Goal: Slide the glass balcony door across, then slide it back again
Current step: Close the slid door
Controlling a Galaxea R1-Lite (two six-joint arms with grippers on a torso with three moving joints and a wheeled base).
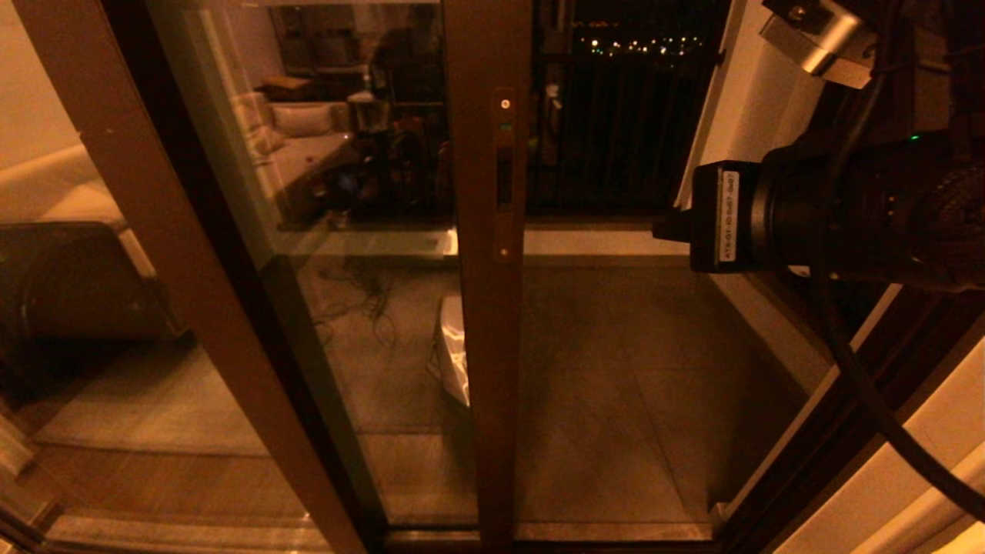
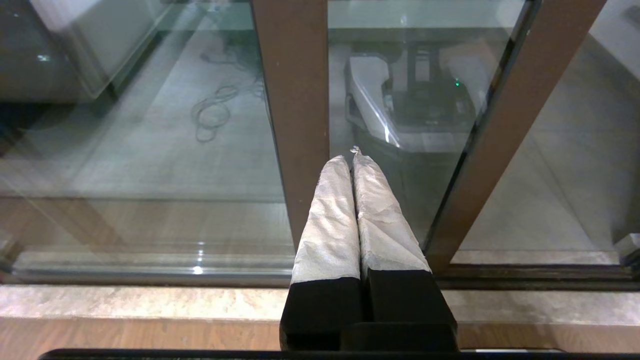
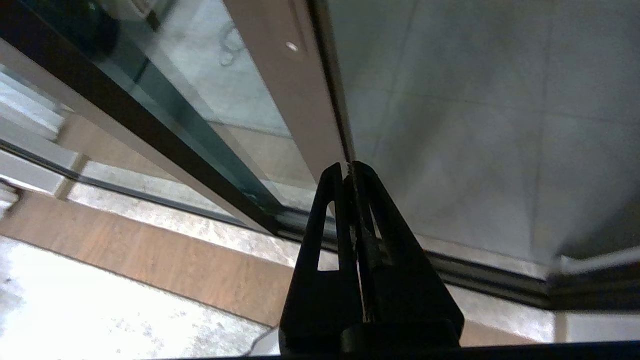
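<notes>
The glass balcony door (image 1: 346, 254) stands partly slid aside, its dark brown stile (image 1: 492, 323) in the middle of the head view with the narrow handle slot (image 1: 504, 178). To the right of the stile the doorway is open onto the balcony floor. My right gripper (image 1: 666, 227) hangs in that opening at handle height, shut and empty, apart from the stile. In the right wrist view its black fingers (image 3: 325, 210) meet at the tips beside the stile's edge (image 3: 280, 75). My left gripper (image 2: 352, 159), fingers wrapped in white, is shut on nothing and points at the glass (image 2: 425, 190) between two brown stiles; it is out of the head view.
A lighter-brown fixed stile (image 1: 115, 192) slants at the left. The floor track (image 3: 500, 280) and a stone sill (image 2: 150, 302) run below. A white wall edge (image 1: 762, 100) bounds the opening on the right. Black balcony railings (image 1: 616, 131) stand beyond. A black cable (image 1: 862, 385) hangs from my right arm.
</notes>
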